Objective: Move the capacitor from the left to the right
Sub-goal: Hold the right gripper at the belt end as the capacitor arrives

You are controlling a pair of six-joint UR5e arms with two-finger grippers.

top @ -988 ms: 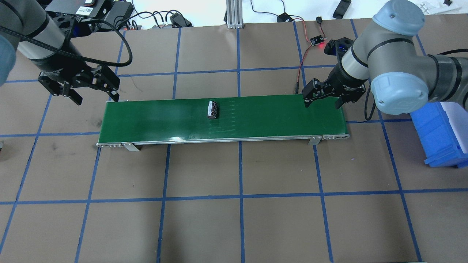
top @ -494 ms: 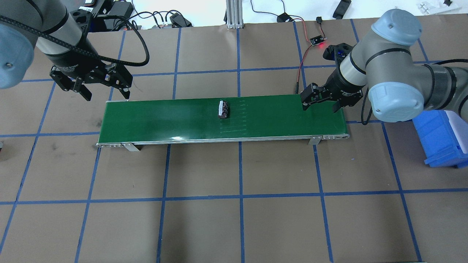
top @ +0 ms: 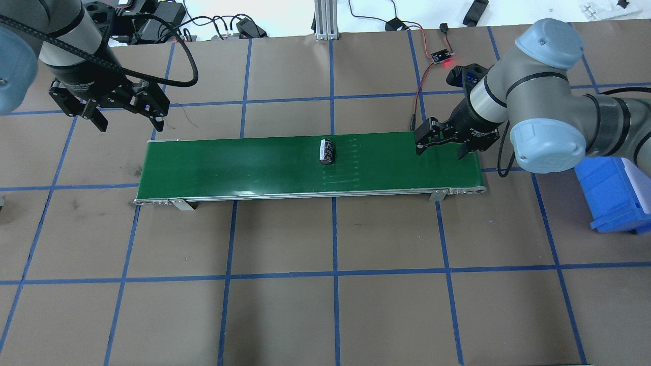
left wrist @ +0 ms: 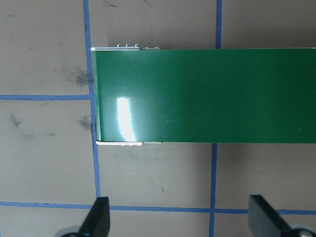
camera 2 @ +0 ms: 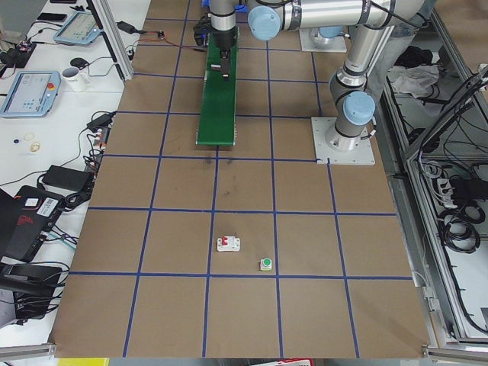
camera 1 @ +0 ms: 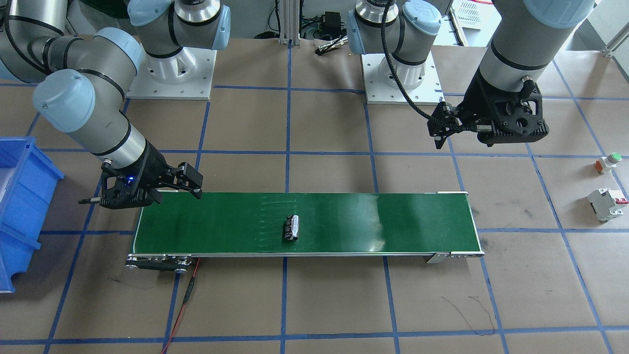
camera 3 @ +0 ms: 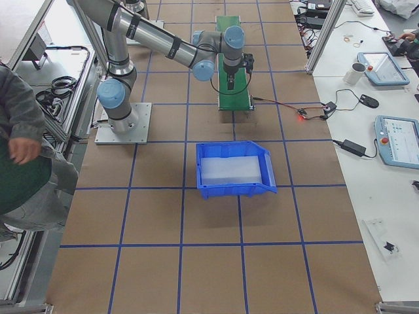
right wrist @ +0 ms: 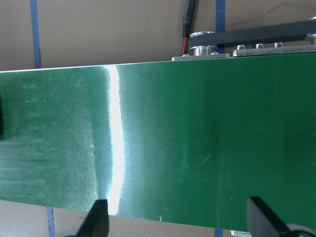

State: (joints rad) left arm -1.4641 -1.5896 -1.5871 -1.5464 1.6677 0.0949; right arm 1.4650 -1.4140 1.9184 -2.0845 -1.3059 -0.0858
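Note:
The capacitor (top: 327,151), a small dark cylinder with a pale stripe, lies free on the green conveyor belt (top: 229,165), a little right of the belt's middle. It also shows in the front-facing view (camera 1: 292,228). My left gripper (top: 128,121) is open and empty, above the table just behind the belt's left end; the left wrist view (left wrist: 180,217) shows its fingers spread wide with nothing between them. My right gripper (top: 441,149) is open and empty, low over the belt's right end. The right wrist view (right wrist: 177,217) shows only bare belt between its fingers.
A blue bin (top: 610,193) stands right of the belt's right end. A white circuit breaker (camera 1: 607,204) and a green-topped push button (camera 1: 609,162) lie on the table beyond the belt's left end. A small board with a red light (top: 441,57) and cables sit behind.
The capacitor has travelled to the right along the belt. My left gripper has stayed about where it was. My right gripper has shifted slightly left over the belt's right end.

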